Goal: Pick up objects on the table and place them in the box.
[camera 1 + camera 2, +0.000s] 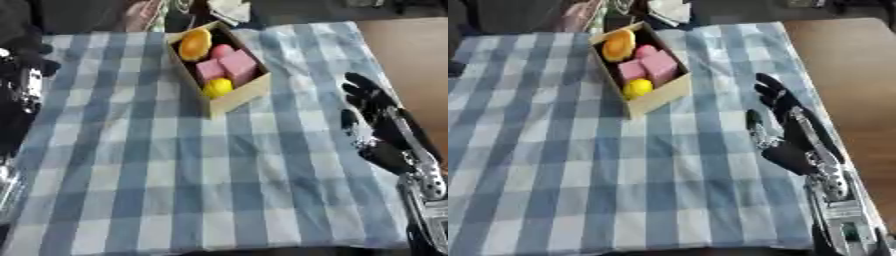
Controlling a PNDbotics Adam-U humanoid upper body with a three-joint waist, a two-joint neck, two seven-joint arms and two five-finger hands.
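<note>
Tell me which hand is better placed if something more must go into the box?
Probably the right. The right hand hangs open over the checked cloth, just right of the box. The left arm shows only at the left edge, its hand unclear. No loose object shows on the cloth.

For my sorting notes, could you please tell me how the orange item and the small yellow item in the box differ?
The orange item is larger and rounder; the yellow item is smaller and more elongated. The orange one lies at the far end of the box, the yellow one at the near end. Both are inside, flanking pink blocks.
</note>
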